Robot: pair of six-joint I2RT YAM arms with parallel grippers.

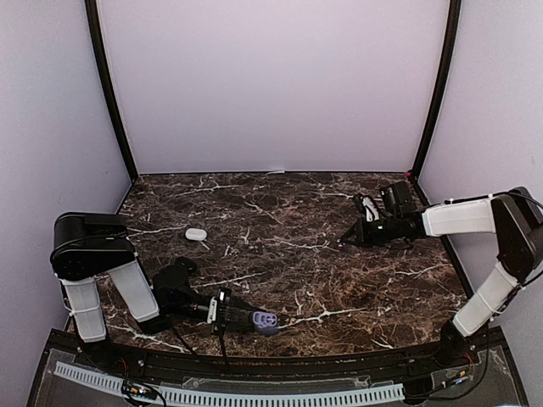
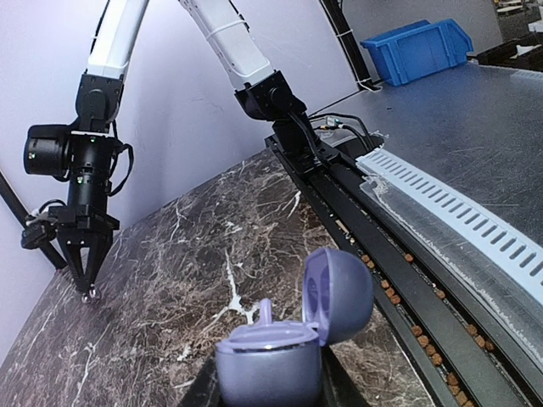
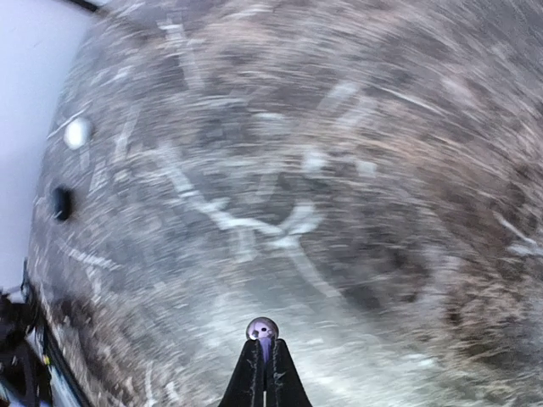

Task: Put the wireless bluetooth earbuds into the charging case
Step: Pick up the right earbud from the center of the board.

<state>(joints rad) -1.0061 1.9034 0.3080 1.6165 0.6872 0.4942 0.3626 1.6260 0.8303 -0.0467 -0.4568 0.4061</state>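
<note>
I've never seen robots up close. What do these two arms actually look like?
Both the left arm and the right arm are smooth white tube-like sections joined by chunky black rounded joints. Each ends in a black wrist block; the right one's thin black jaws taper to a point. Black cables loop around the right wrist. I can read no markings.

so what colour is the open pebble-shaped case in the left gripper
The case is pale purple, clearest in the left wrist view.

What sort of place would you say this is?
Probably a robotics lab or workshop test cell: a marble-patterned tabletop boxed in by plain white panels, with a blue parts bin, a metal bench and slotted cable duct outside.
</note>
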